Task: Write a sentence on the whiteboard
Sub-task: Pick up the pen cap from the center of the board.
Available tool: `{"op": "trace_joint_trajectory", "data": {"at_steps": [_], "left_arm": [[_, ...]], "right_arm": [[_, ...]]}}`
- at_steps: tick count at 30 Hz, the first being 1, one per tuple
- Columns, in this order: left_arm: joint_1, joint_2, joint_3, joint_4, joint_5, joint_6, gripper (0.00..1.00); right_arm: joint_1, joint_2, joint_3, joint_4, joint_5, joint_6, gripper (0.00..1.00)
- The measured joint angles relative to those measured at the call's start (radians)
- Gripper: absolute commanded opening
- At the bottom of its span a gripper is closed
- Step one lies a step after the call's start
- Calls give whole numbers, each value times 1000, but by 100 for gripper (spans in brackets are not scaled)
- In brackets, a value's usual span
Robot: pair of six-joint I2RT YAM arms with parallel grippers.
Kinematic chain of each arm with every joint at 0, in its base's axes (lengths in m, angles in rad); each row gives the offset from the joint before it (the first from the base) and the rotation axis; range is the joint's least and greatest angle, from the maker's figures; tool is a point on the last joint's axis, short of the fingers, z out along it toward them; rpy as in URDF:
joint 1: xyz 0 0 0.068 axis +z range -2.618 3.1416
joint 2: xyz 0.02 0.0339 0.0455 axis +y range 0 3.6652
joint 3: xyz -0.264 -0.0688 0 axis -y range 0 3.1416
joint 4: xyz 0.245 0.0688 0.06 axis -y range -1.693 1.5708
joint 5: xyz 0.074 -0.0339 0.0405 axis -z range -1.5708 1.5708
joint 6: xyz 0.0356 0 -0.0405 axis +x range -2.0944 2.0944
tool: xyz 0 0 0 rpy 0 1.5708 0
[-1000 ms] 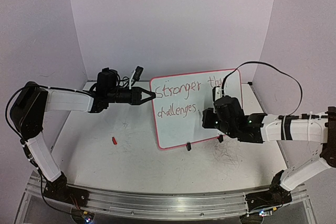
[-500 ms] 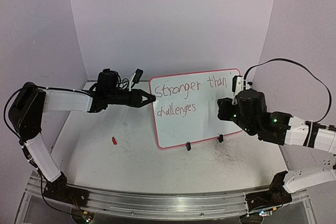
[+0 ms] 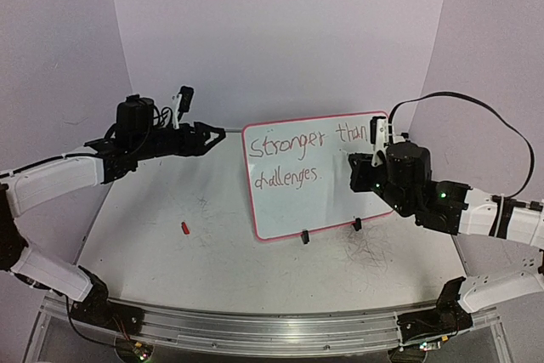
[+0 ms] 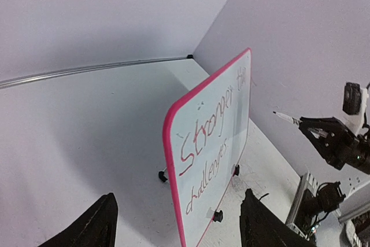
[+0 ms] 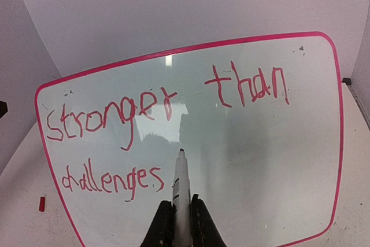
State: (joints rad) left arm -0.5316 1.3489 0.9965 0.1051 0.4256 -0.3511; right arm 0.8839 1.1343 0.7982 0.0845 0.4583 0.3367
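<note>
Withdrawing to nine o'clock, left pincer (image 3: 216, 134) is gaping wide, while right pincer (image 5: 181, 218), gripping marker (image 5: 181, 179), is held clear of the unbraced board (image 3: 336, 203).

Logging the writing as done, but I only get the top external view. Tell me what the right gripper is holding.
Observer: Right wrist view: the right gripper is shut on a marker, tip aimed at the whiteboard just right of "challenges" in the sentence.
Operator: Confirm the tip is off the board.
Observer: Left wrist view shows a clear gap between tip and board.
Operator: Report the left gripper.
Observer: Its own camera shows both fingers spread, nothing between them.
</note>
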Motion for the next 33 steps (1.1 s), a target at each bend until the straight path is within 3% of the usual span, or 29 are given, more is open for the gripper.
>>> {"op": "trace_joint_trajectory", "data": {"at_steps": [7,14,24,33], "left_arm": [[10,-165,-17,-241,-207,-110,73],[12,-259,-100,-493,-333,-301,59],[-20,-175,-221,-667,-329,-484,51],[-68,71,-210,-680,-419,-511,46]], "right_arm": [[0,-2,-8,73,-54,-70,0],[0,-22,-74,119,-115,-92,0],[0,-22,-115,159,-187,-100,0],[0,-48,-141,169,-198,-101,0]]}}
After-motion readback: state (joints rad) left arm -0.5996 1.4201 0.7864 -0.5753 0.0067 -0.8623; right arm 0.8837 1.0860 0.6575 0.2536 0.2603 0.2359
